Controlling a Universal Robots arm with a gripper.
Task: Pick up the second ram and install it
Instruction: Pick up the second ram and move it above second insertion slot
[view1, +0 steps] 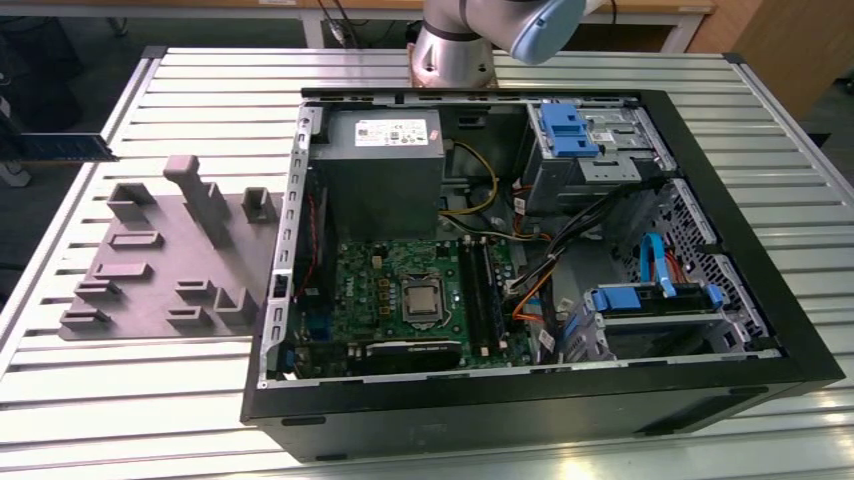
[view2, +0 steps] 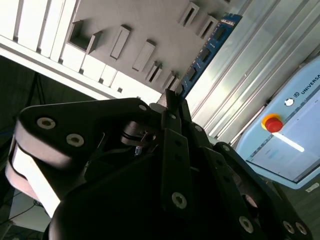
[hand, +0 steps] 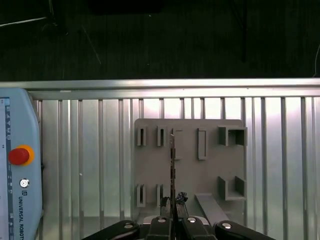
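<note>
Exterior view, case: An open black computer case (view1: 747, 330) lies on a slatted metal table (view1: 160, 400), taking up the middle of the frame and the exterior view's right. The base of the arm (view1: 454, 50) stands at top centre.
Exterior view, memory stick: The memory stick (view1: 60, 148) hangs in the air at the exterior view's far left edge, in the upper part of the frame. It is well apart from the case, and its long axis runs nearly level across the frame.
Exterior view, slots: The long black slots (view1: 474, 290) sit on the green motherboard (view1: 380, 290) in the lower middle of the case. They run from top to bottom of the frame, so the stick looks roughly crosswise to them. A grey fixture (view1: 160, 260) lies between the stick and the case. Whether a slot already holds a stick cannot be told.
Second wrist view, gripper: The black gripper (view2: 172, 100) is closed on one end of the memory stick (view2: 205, 52). The stick juts straight out from the fingertips with its row of chips facing the camera.
Second wrist view, background: Beyond the stick are the fixture (view2: 125, 30), the table (view2: 270, 60) and a pale blue control tablet (view2: 295, 135).
First wrist view, gripper: The gripper (hand: 173, 201) pinches the memory stick (hand: 172, 160). The stick shows edge-on as a thin dark line, straight in line with the gripper.
First wrist view, below: The fixture (hand: 190, 150) lies under the stick on the table (hand: 80, 150), and the tablet (hand: 17, 165) is off to one side.
Progress: The stick appears lifted and held but not yet installed.
</note>
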